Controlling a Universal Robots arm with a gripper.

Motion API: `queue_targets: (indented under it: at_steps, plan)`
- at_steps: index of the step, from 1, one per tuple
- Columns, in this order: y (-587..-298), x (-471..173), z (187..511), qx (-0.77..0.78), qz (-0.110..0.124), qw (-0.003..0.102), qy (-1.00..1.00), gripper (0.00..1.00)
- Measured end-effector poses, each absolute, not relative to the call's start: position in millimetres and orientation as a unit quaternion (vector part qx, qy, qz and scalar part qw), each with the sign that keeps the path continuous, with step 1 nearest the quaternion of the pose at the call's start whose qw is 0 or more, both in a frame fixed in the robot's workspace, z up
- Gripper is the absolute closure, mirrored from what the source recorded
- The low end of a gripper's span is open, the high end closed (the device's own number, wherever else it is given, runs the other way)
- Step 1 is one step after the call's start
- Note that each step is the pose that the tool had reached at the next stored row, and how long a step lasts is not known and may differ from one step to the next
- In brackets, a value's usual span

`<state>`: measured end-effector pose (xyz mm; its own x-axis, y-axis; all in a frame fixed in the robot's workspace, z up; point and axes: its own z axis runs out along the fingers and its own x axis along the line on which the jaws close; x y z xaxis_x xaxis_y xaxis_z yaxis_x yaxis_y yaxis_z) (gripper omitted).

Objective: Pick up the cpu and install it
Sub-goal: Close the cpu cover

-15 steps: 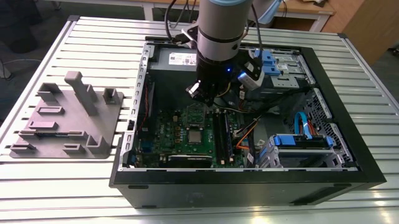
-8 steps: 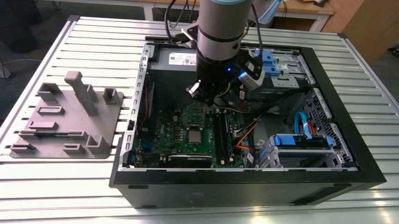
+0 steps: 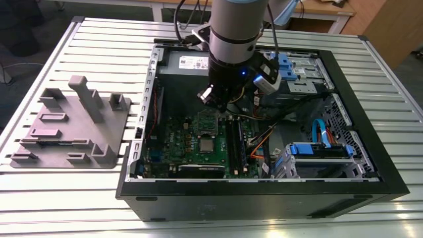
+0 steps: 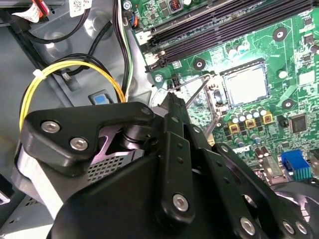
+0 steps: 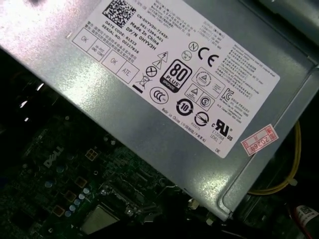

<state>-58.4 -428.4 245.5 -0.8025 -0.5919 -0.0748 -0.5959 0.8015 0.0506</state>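
Note:
The cpu (image 3: 207,145) is a small silvery square lying flat in the socket on the green motherboard (image 3: 173,148), inside the open computer case. In the second wrist view the cpu (image 4: 244,84) sits framed by the dark socket rim, with a thin metal lever (image 4: 197,91) standing beside it. The first wrist view catches a corner of the cpu (image 5: 99,221) below the power supply. My gripper (image 3: 223,108) hangs over the board just behind the socket, apart from the cpu. The gripper (image 4: 172,102) holds nothing that I can see.
A grey plastic tray (image 3: 73,129) with upright blocks lies on the slatted table at the exterior view's left. The labelled power supply (image 5: 189,84) is close to the wrist. Yellow and black cables (image 4: 75,67), memory slots (image 4: 224,25) and blue drive cages (image 3: 317,148) crowd the case.

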Motion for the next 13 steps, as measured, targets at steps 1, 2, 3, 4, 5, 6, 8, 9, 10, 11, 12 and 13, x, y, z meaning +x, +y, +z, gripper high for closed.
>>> queue_targets:
  at_steps: [1,2,3,4,5,6,8,9,10,11,12,13]
  plan:
    - [-428.9,-58.5,245.5,-0.315,0.036,0.028,0.948,0.89]
    - [-429.5,-58.5,245.5,-0.316,0.036,0.028,0.948,0.89]
    - [-430.2,-58.5,245.5,-0.318,0.036,0.027,0.947,0.89]
    - [-430.8,-58.5,245.5,-0.319,0.036,0.027,0.947,0.89]
    - [-431.4,-58.6,245.5,-0.321,0.036,0.027,0.946,0.89]
    - [-432.1,-58.6,245.5,-0.323,0.036,0.027,0.945,0.89]
    - [-433.6,-58.7,245.5,-0.326,0.036,0.027,0.944,0.89]
    - [-434.3,-58.7,245.5,-0.327,0.036,0.027,0.944,0.89]
    - [-435.1,-58.8,245.5,-0.329,0.036,0.027,0.943,0.89]
    - [-435.9,-58.8,245.5,-0.330,0.036,0.027,0.943,0.89]
    - [-436.7,-58.9,245.5,-0.332,0.036,0.027,0.942,0.89]
    - [-437.5,-58.9,245.5,-0.333,0.036,0.027,0.942,0.89]
